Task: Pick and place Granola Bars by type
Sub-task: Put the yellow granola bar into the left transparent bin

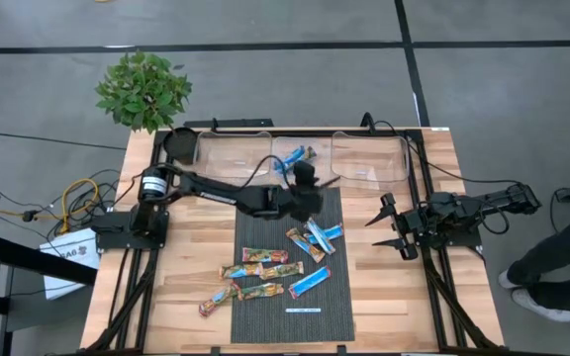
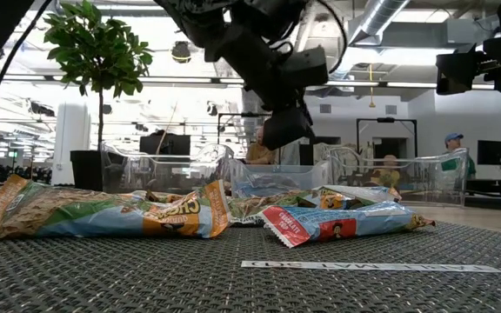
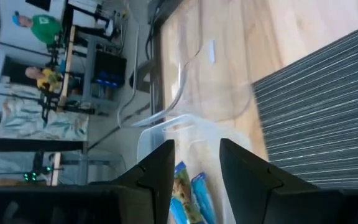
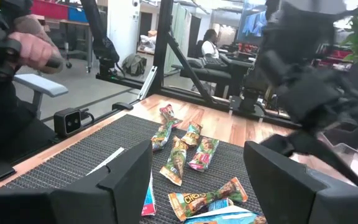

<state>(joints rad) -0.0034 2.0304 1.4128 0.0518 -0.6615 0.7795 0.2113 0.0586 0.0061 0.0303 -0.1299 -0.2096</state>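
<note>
Several foil-wrapped granola bars (image 1: 265,272) lie scattered on the dark ribbed mat (image 1: 339,213): tan-and-blue ones and bright blue ones (image 1: 310,282). Two more bars (image 1: 295,155) lie inside the middle clear bin (image 1: 283,170), and they also show in the left wrist view as blue bars (image 3: 188,193). My left gripper (image 1: 303,172) hangs open just above that bin's near wall, with nothing between its fingers (image 3: 160,168). My right gripper (image 1: 376,233) is open near the table's right side, off the mat. It points toward the bars (image 4: 188,152) and touches nothing.
Three clear bins stand in a row along the far edge, the left one (image 1: 231,153) and the right one (image 1: 369,158) flanking the middle one. A thin white strip (image 1: 303,310) lies on the mat's near end. A potted plant (image 1: 144,89) stands beyond the far left corner. A person (image 1: 562,247) stands to the right.
</note>
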